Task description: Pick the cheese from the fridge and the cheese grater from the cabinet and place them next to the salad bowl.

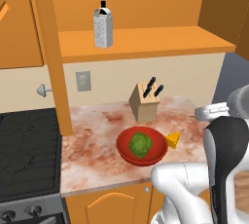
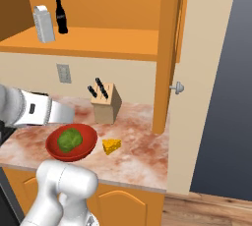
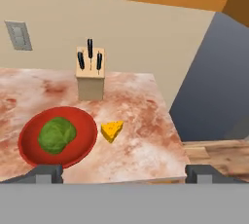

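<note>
Cheese placed; grater yet to be fetched.
The cheese lies on the tabletop just beside the salad bowl; the cheese grater stands on the cabinet shelf. The gripper is wide, empty. Risk: reaching up, the arm may topple the tall grater.

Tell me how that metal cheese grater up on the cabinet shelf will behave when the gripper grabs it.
The cheese grater stands upright and looks tall for its base, so a sideways nudge would probably tip it. Its perforated metal sides look stiff, likely not giving under a squeeze, though smooth metal may slip. It tapers toward the top, so a grip low on the body seems safer. The cola bottle beside it could get knocked.
</note>
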Controlling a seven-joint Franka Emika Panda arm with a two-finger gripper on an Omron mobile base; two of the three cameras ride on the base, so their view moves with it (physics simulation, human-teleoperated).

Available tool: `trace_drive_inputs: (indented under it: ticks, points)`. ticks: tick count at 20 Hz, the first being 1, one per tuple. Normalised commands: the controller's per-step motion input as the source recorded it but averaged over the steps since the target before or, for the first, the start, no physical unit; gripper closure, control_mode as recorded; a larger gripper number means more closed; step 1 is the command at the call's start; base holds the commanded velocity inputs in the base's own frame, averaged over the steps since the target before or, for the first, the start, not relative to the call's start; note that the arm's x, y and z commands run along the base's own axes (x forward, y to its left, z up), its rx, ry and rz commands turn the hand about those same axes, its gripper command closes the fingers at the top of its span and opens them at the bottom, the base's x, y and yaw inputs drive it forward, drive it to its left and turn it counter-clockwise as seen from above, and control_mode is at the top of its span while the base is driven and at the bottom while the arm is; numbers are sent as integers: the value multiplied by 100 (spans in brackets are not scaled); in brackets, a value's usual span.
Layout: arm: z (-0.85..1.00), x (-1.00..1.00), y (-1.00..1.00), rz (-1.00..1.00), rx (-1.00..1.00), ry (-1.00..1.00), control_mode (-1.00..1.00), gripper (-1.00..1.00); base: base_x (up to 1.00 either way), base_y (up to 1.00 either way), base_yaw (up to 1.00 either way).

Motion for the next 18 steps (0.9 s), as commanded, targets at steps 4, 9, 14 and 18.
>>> trace_drive_inputs:
  ticks: [4,9,14,18]
  points:
    - [55,-23,30,0,0,-6,-100,-100,0,0,0]
    - [59,-13,18,1,0,-9,-100,-100,0,0,0]
    - [47,-5,17,9,0,0,-100,-100,0,0,0]
    - [20,0,15,15,0,-4,-100,-100,0,0,0]
